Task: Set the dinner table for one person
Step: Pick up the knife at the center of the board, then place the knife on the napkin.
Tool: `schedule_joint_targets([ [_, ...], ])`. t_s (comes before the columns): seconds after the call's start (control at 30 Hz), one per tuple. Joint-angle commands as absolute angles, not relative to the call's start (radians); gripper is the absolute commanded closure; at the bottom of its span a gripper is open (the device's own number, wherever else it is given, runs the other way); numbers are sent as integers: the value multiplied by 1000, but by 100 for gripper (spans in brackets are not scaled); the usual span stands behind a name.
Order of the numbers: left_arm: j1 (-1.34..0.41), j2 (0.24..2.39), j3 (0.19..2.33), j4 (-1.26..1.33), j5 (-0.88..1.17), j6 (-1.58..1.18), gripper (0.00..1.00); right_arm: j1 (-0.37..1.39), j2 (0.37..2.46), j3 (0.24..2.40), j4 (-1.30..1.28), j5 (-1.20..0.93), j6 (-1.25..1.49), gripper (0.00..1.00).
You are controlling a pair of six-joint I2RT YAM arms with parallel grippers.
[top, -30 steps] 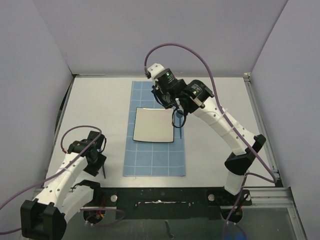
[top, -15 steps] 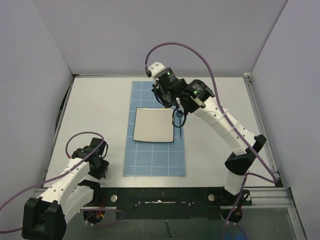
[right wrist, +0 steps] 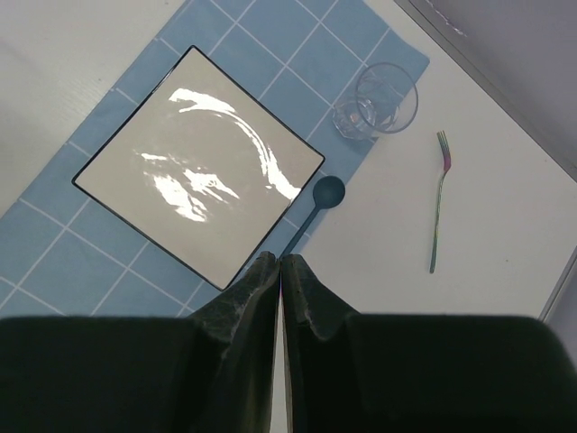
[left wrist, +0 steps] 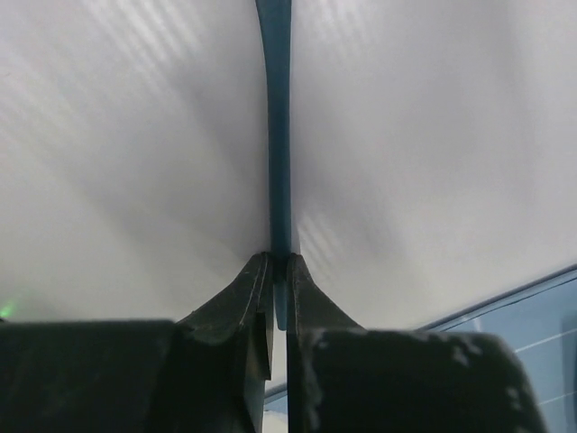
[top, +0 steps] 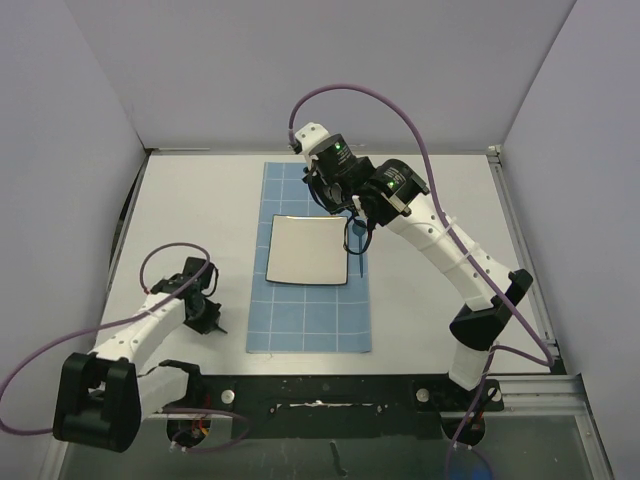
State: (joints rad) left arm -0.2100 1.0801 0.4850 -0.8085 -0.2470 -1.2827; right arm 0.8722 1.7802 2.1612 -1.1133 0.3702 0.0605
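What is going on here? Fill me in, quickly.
The left gripper is shut on a slim dark-blue utensil handle over the white table, left of the blue mat. The mat holds a square plate and, at its far corner, a glass; a spoon lies beside the plate and a fork on the table beyond. The right gripper hangs shut above the spoon's handle, apparently not holding it.

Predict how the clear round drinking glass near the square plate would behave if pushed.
The clear round drinking glass stands upright, so a high push might tip it. Its round wall would likely roll then. Looks smooth, probably slippery.
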Motion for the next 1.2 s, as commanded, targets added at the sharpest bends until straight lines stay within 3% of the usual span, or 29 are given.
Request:
schedule_joint_targets([
  [0.0,-178,1269,516,-568,-220,-1174,100,876,1762,2164,-1066,388,55,92],
  [0.17,-206,1397,714,-609,-284,-1073,100,874,1754,2131,-1062,385,67,92],
  [0.47,-225,1311,1007,-609,-250,-885,100,870,1736,2085,-1044,388,80,92],
  [0.7,-284,1373,1130,-522,29,-785,100,861,1726,2042,-1032,411,87,92],
  [1.0,-493,1665,1305,-260,569,-718,100,694,1654,1967,-1033,405,80,93],
  [1.17,-566,1750,1436,-286,664,-653,100,582,1576,1901,-1019,364,69,93],
])
